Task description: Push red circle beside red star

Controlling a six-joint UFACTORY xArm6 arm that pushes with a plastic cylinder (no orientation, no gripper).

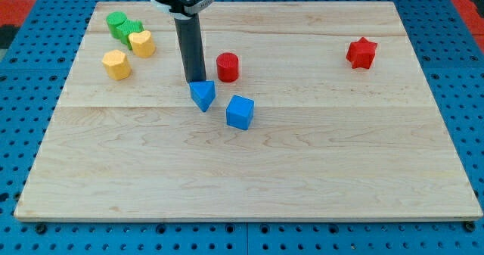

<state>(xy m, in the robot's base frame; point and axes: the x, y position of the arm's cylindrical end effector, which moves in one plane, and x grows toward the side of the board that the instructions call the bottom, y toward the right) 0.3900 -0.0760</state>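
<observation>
The red circle (228,66) is a short red cylinder on the wooden board, left of centre near the view's top. The red star (361,53) lies far to its right, near the board's upper right. My tip (195,82) is at the end of the dark rod, just left of and slightly below the red circle, with a small gap between them. The tip stands right behind the blue triangle (203,95), touching or nearly touching its upper edge.
A blue cube (240,112) lies right of and below the blue triangle. At the upper left are a green block (120,26), a yellow heart-like block (141,43) and a yellow hexagon-like block (116,64). The board (249,172) sits on a blue pegboard.
</observation>
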